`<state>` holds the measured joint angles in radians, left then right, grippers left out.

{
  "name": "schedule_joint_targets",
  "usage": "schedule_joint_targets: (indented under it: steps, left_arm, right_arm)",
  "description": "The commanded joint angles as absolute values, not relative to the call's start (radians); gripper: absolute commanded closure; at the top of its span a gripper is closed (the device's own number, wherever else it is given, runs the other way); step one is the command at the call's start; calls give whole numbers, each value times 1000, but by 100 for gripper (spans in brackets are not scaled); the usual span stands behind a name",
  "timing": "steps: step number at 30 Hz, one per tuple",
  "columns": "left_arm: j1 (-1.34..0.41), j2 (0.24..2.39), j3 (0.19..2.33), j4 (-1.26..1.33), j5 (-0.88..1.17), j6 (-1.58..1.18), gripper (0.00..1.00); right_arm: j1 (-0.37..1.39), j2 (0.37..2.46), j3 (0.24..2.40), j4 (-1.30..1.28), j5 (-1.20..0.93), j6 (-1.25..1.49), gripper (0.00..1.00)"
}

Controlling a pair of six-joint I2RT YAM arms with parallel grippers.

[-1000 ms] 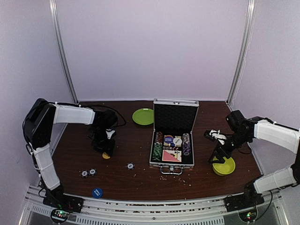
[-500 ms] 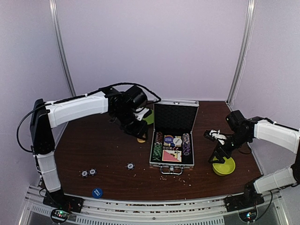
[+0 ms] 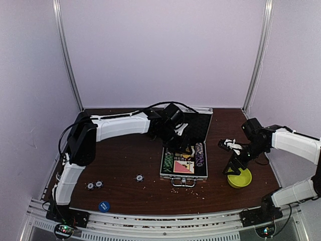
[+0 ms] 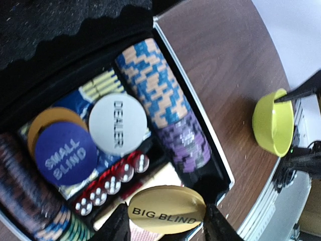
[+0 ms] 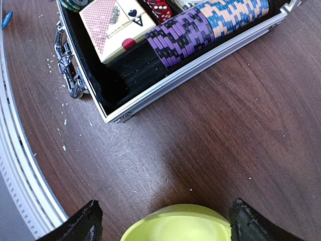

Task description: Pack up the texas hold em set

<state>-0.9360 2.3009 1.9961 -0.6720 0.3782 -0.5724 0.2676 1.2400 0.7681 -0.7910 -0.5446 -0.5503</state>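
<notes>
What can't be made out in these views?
Orange disc: lettering covered by the SMALL BLIND disc, left wrist view.
Whatever lies under the BIG BLIND disc in the left gripper: covered, left wrist view.
Bowl: inside cut off by the bottom edge, right wrist view.
Loose chips and blue disc: markings too small, top view.
Case: rear compartments hidden by the left arm, top view.

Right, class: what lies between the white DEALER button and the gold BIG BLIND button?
A row of red dice, lying inside the case, sits between the DEALER button and the BIG BLIND button. The left wrist view shows this.
</notes>
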Motion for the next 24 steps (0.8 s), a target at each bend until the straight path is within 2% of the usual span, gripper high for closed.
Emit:
schedule_joint_targets:
  steps: [1,9,24]
  left_arm:
    - [-940,2344,2047,-491,388,-661,53]
    - [-941,2422,2056,-384,297,-743,53]
    - [-940,2452,2084,-484,166,-766,53]
  right_arm:
    - [262,1237,786,-791,-541,-548,13]
    - [261,1236,785,-793,-540,-549,12]
    - [262,1247,787,-794,-539,-552,12]
